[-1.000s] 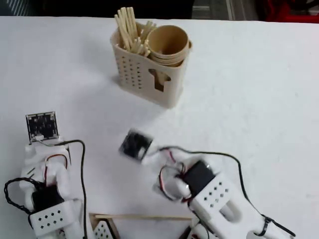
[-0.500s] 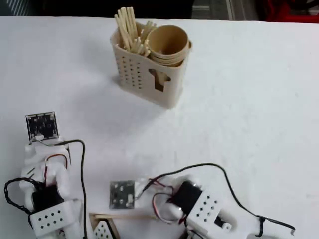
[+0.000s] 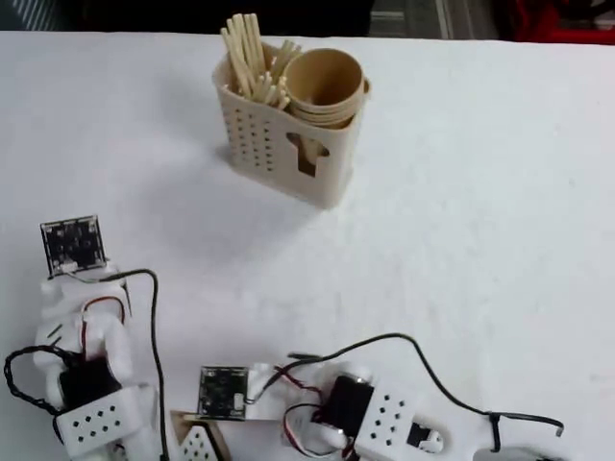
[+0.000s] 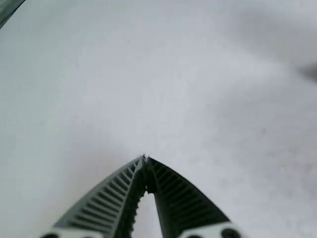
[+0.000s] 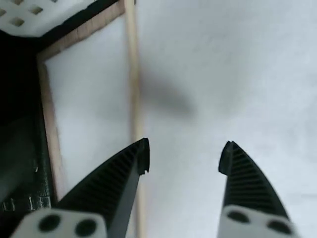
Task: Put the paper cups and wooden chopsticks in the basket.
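The right arm [image 3: 375, 423] pulled back from mid-table to the near edge, bringing the right gripper [image 5: 183, 153] over a wooden chopstick [image 5: 131, 74].

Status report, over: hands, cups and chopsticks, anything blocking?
Left hand shut, holding nothing. Right hand open, one finger over a thin wooden stick, possibly a chopstick. Basket holds chopsticks and paper cups. Nothing blocking.

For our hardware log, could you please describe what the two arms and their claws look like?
Both the left arm and right arm have white shells with dotted holes, black motors, black cables with thin red wires, and a dark square circuit board. The left claw and right claw have dark ribbed fingers on white mounts.
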`<move>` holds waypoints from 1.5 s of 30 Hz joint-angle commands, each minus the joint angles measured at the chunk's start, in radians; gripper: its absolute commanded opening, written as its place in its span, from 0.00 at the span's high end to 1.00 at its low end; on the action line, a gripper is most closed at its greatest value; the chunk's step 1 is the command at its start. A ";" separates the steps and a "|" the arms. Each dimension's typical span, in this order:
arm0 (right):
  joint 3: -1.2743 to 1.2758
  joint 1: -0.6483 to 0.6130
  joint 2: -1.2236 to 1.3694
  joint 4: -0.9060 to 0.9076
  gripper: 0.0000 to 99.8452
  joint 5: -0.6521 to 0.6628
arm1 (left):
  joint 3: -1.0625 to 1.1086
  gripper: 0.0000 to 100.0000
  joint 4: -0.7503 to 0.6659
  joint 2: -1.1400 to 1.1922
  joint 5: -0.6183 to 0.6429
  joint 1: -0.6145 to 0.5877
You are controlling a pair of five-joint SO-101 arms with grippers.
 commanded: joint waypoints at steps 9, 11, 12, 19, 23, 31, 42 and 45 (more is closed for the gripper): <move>0.035 -0.004 -0.008 -0.067 0.88 0.000 | -0.006 0.97 -0.026 -0.013 0.002 -0.018; 0.035 -0.004 -0.008 -0.079 0.91 0.002 | -0.006 0.97 -0.026 -0.013 0.002 -0.018; 0.035 -0.004 -0.008 -0.107 0.93 0.002 | -0.006 0.97 -0.026 -0.013 0.002 -0.018; 0.035 0.033 -0.008 -0.133 0.98 0.055 | -0.006 0.97 -0.026 -0.013 0.002 -0.019; 0.029 0.120 -0.007 -0.091 0.98 0.055 | -0.006 0.97 -0.026 -0.013 0.002 -0.019; -0.048 0.234 -0.015 -0.036 0.98 0.054 | -0.006 0.97 -0.023 -0.013 -0.003 -0.013; -0.275 0.828 -0.013 -0.039 0.98 0.054 | -0.163 0.97 0.091 -0.008 -0.014 0.147; -0.307 0.987 -0.010 -0.039 0.98 0.054 | -0.272 0.97 0.209 -0.008 -0.074 0.245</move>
